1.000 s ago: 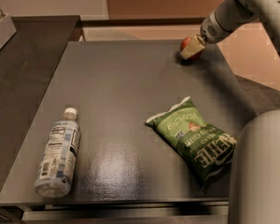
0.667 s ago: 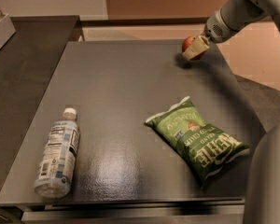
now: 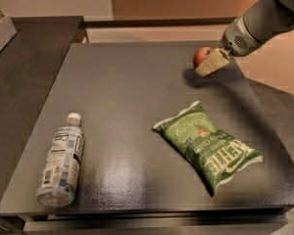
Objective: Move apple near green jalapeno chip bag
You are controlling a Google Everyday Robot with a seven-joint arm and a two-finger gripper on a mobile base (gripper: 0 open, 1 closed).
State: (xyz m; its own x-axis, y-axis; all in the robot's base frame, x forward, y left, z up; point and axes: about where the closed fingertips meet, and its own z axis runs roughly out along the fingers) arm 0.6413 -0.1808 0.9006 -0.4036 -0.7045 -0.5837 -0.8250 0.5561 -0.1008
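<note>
Three items on one dark table (image 3: 127, 82), seen from the near edge.

Closest, well to the left of the green jalapeno chip bag (image 3: 208, 148): a clear plastic water bottle (image 3: 61, 163), lying on its side, white cap pointing away, printed label facing up.

Next back, the green jalapeno chip bag itself, flat on the table toward the right side, puffy and crinkled, set on a diagonal with one corner toward the near right edge; white lettering across its lower half, white trim along the ends, small red mark near the middle.

Farther back, beyond the bag and slightly right of its upper corner, well apart from it: the apple (image 3: 201, 56), small, round and red, seemingly raised just off the table with a dark shadow (image 3: 193, 77) beneath it. Clamped around it, the gripper (image 3: 208, 62), one pale beige finger (image 3: 211, 63) crossing the fruit's right side, the other hidden behind; closed to the width of the apple.

Behind and up to the right of the bag, the grey arm (image 3: 255, 26), reaching in from the top right corner.
</note>
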